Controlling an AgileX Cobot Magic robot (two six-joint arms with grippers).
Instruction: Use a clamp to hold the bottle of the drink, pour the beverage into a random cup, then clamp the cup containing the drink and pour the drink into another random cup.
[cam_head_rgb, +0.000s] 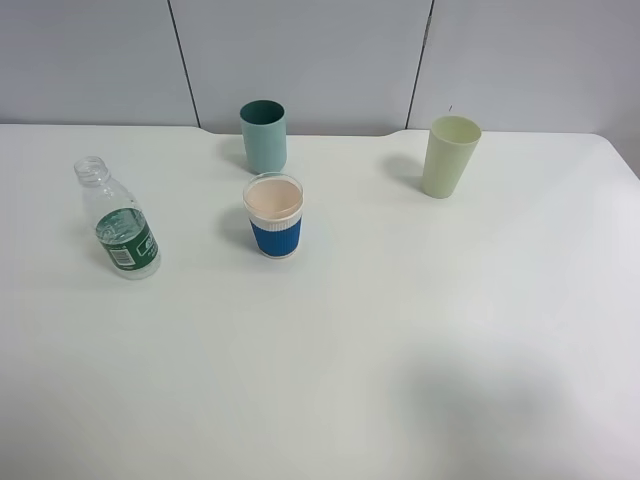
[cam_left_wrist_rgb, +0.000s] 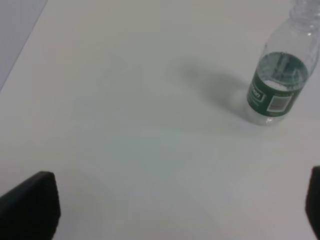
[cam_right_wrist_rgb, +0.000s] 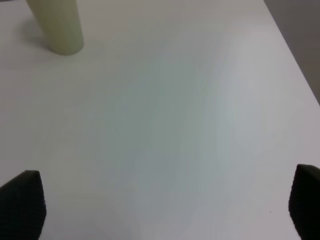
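Note:
The clear bottle with a green label stands uncapped at the left of the white table. The short blue-sleeved paper cup stands near the middle, its pinkish inside showing. Just behind it stands the teal tumbler. Neither arm appears in the exterior high view. The left wrist view shows the bottle some way ahead of my left gripper, whose dark fingertips stand wide apart with nothing between them. My right gripper is likewise open over bare table.
A pale yellow-green tapered tumbler stands at the back right, and its base shows ahead of the right gripper. A grey panelled wall runs behind the table. The table's right edge lies close beside the right gripper.

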